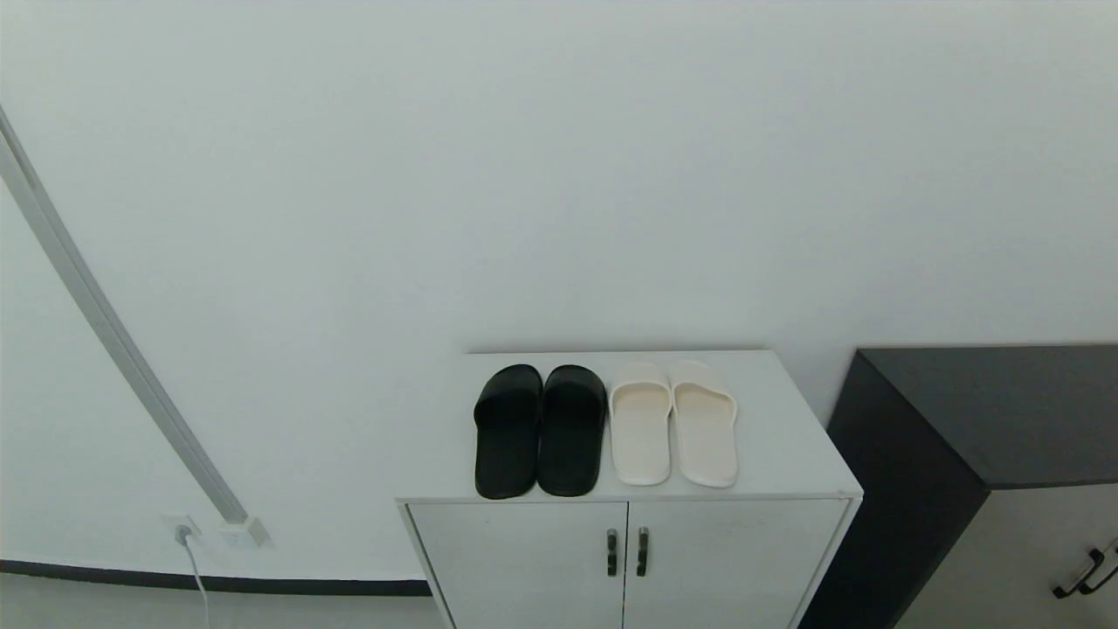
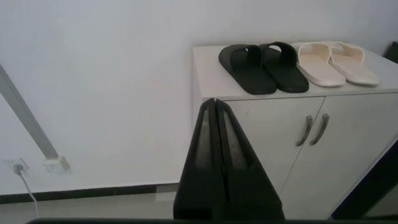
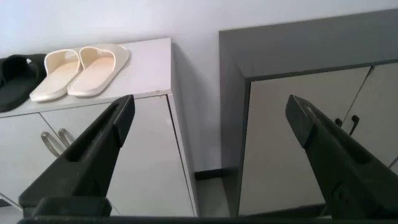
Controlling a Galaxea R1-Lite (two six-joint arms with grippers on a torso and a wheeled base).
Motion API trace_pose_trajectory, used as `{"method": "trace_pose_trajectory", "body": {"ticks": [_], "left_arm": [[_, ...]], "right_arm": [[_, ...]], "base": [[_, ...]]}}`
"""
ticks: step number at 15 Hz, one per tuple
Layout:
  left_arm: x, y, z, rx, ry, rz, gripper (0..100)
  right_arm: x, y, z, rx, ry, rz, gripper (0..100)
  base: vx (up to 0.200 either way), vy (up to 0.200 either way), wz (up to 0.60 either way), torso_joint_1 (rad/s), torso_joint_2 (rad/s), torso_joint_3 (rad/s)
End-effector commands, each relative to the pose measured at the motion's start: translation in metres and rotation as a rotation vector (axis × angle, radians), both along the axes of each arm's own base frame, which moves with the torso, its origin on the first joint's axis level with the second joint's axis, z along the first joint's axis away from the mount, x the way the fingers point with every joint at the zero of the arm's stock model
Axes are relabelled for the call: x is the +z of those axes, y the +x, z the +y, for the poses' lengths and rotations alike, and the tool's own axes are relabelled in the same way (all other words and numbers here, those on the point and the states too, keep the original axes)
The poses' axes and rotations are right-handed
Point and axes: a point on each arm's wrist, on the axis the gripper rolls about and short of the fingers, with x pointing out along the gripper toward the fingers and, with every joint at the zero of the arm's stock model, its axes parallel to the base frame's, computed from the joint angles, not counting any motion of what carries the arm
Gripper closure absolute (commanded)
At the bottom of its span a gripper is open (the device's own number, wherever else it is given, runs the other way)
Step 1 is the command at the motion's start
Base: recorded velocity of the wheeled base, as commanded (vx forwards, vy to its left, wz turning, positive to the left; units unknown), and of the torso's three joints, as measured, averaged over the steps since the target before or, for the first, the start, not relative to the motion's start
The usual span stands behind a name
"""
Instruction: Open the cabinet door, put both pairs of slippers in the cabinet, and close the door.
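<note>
white cabinet (image 1: 786,437) stands with both doors (image 1: 524,559) shut, its two handles (image 1: 626,551) side by side at the middle. black slippers (image 1: 540,430) lie on the cabinet's top, toward its left. cream slippers (image 1: 672,424) lie just beside them, toward its right, toes to the wall. dark cabinet (image 1: 987,411) stands near the white cabinet's right side. left jaws are pressed together before the cabinet's left door. right jaws are spread, off its right corner.
</note>
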Motion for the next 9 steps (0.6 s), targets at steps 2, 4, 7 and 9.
{"method": "trace_pose_trajectory", "body": {"ticks": [2,4,7,9], "left_arm": [[0.0,0.0,0.0,0.0,-0.002,0.001,100],[0.0,0.0,0.0,0.0,-0.002,0.001,100],[0.0,0.0,0.0,0.0,-0.001,0.001,100],[0.0,0.0,0.0,0.0,-0.001,0.001,100]], "right_arm": [[0.001,0.0,0.0,-0.001,0.001,-0.003,0],[0.001,0.0,0.0,0.006,-0.032,-0.002,0],[0.083,-0.004,0.0,0.036,0.074,-0.125,0],[0.087,0.026,0.001,0.072,0.003,0.093,0]], "base": [[0.0,0.0,0.0,0.0,0.0,0.0],[0.0,0.0,0.0,0.0,0.0,0.0],[0.0,0.0,0.0,0.0,0.0,0.0],[0.0,0.0,0.0,0.0,0.0,0.0]]}}
